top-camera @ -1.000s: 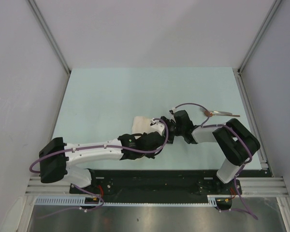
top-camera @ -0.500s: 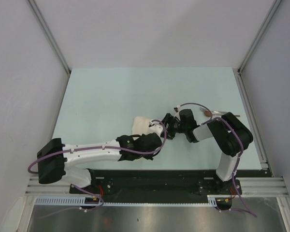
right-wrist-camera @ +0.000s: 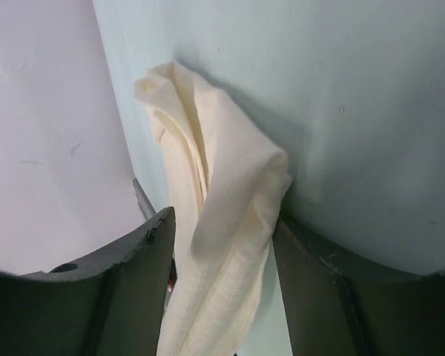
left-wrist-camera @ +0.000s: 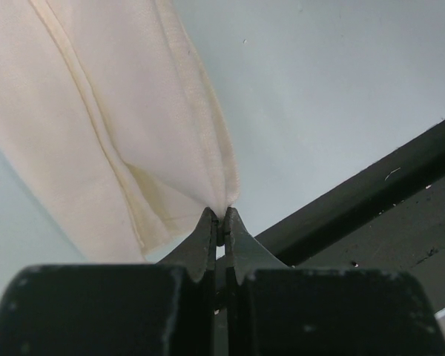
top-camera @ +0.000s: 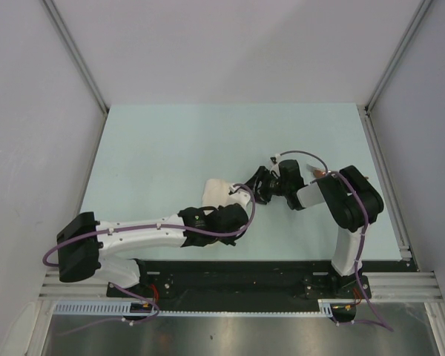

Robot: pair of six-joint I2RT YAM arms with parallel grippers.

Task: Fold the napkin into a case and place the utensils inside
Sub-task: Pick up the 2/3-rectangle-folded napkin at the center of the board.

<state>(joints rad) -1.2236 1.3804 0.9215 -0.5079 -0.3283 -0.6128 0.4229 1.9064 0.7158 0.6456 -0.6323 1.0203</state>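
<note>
The napkin (left-wrist-camera: 119,126) is cream woven cloth, matt and soft, with a fine visible weave, stitched hems and limp creases. The table (top-camera: 178,141) is a pale mint surface, smooth and matt. The left gripper (left-wrist-camera: 217,222) is black plastic, matt and finely grained, with pale flecks and scuffs. The right gripper (right-wrist-camera: 222,219) is dark grey plastic with a dull sheen and small scratches. The arms (top-camera: 141,233) have smooth white plastic shells, slightly glossy, and black joints. The cable (top-camera: 297,153) has a purple rubbery sheath. The walls (top-camera: 230,52) are plain matt grey-white panels. The sheet (top-camera: 230,334) at the near edge is brushed metal, softly reflective.
</note>
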